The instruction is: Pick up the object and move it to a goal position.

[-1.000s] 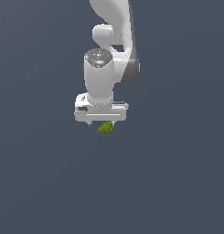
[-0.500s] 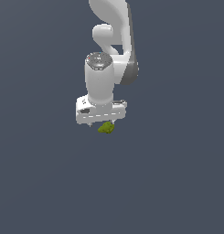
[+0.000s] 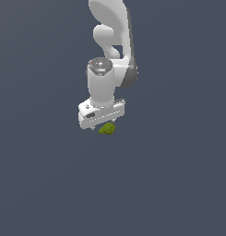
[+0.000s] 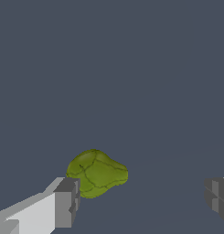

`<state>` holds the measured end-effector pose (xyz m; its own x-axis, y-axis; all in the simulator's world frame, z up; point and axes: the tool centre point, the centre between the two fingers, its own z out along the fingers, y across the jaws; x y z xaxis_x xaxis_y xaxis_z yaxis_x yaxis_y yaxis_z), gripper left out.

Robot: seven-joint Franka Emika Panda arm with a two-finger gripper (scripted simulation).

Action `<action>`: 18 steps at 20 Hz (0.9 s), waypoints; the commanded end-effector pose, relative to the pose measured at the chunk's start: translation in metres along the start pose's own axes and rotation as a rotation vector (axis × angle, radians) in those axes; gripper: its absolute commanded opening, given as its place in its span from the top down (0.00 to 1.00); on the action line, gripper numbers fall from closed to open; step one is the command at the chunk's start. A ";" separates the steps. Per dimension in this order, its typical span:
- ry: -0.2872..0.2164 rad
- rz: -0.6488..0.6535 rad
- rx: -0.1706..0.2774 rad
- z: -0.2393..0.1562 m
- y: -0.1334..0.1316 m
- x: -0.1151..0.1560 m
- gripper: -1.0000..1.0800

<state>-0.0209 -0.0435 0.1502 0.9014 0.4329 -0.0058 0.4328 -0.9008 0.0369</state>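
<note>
While my white gripper hangs spread wide — clasping nothing — the small lumpy olive-green object sits beside one finger.

Arm: smooth white shell with a soft sheen, plastic-like; a darker grey band at the joint looks matt. Gripper body: same smooth white finish, flat-faced, with faint highlights. Fingers: white stems capped with matt grey blocky pads, no gloss. Object: olive-green, lumpy, its surface broken by thin dark crack-like lines; dull with a slight waxy shine on the upper bulges. Ground plane: uniform slate grey, matt, no texture visible.
</note>
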 end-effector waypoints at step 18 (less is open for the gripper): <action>0.006 -0.529 0.019 0.036 -0.021 -0.027 0.04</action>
<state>-0.0509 -0.0383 0.1164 0.5943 0.8041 -0.0138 0.8042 -0.5941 0.0145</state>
